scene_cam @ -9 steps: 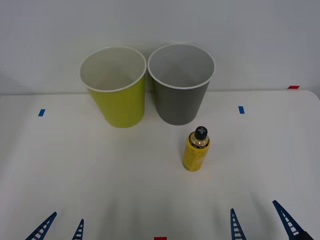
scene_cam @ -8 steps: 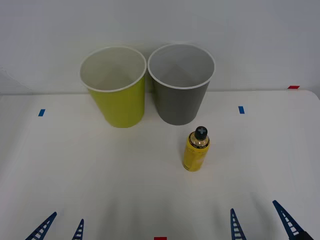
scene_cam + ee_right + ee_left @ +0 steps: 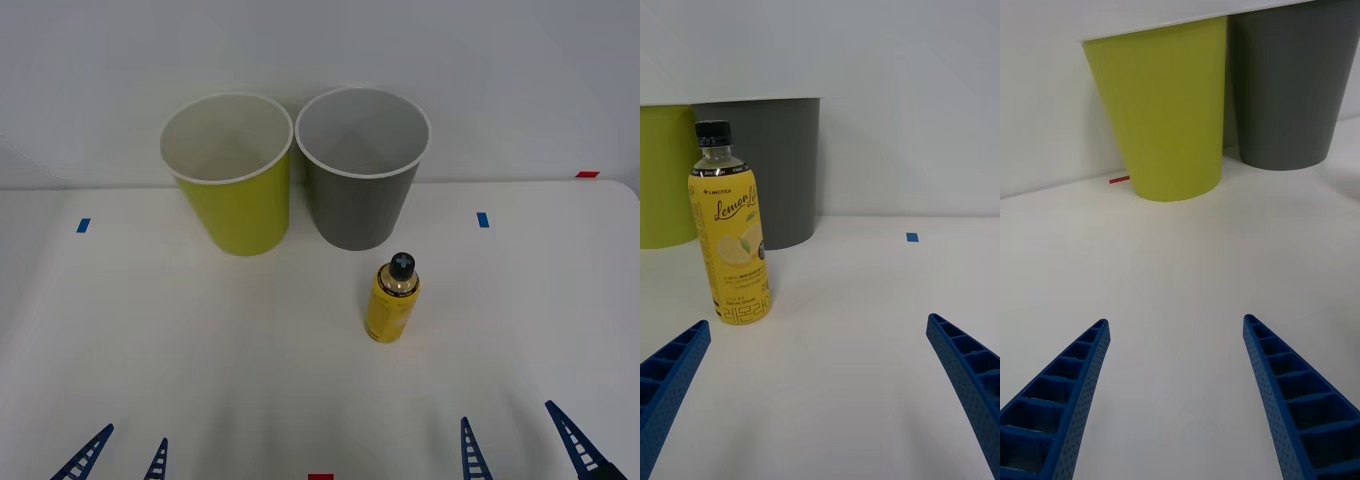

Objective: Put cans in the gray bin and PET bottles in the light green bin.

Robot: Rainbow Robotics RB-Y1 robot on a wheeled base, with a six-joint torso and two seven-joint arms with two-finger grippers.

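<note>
yellow-green bin (image 3: 237, 205) showing a white rim and whitish inside, dark gray bin (image 3: 358, 200) wearing a white rim, bottle (image 3: 392, 300) carrying a yellow lemon-print wrap and black cap, ribbed blue fingers (image 3: 970, 375) lying over a white table (image 3: 200, 350)

We see both blue ribbed hands, left (image 3: 124, 456) and right (image 3: 520, 447), cut off at the near edge. Ahead of them, the round yellow-green bin (image 3: 1161, 112) and dark gray bin (image 3: 1292, 82) show their rims.
</note>
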